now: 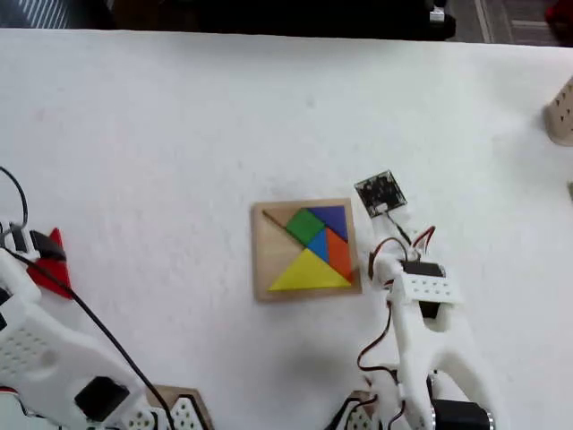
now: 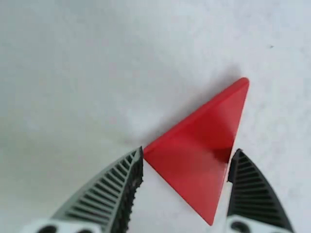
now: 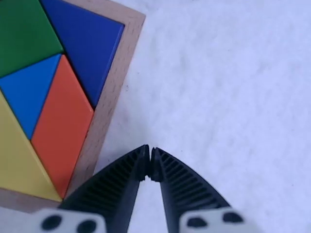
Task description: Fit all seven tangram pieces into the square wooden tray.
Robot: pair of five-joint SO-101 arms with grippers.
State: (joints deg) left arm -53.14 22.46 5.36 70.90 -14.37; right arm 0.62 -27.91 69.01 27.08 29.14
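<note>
The square wooden tray [image 1: 269,260] lies mid-table. In it sit a green square [image 1: 304,226], a dark blue triangle [image 1: 332,218], an orange piece [image 1: 339,253], a small blue triangle [image 1: 318,245] and a yellow triangle [image 1: 309,271]; its left part is bare wood. A red triangle [image 1: 52,273] lies at the far left. My left gripper [image 2: 188,154] spans the red triangle [image 2: 199,145], one fingertip [image 2: 136,162] against a corner and the other against an edge. Beside the tray rim [image 3: 109,111], next to the orange piece [image 3: 60,131], my right gripper [image 3: 149,151] is shut on nothing.
A pale wooden block with holes [image 1: 560,112] stands at the right edge. Bare table lies at the near edge between the arm bases. A black cable [image 1: 98,327] crosses the left arm. White table stretches behind the tray.
</note>
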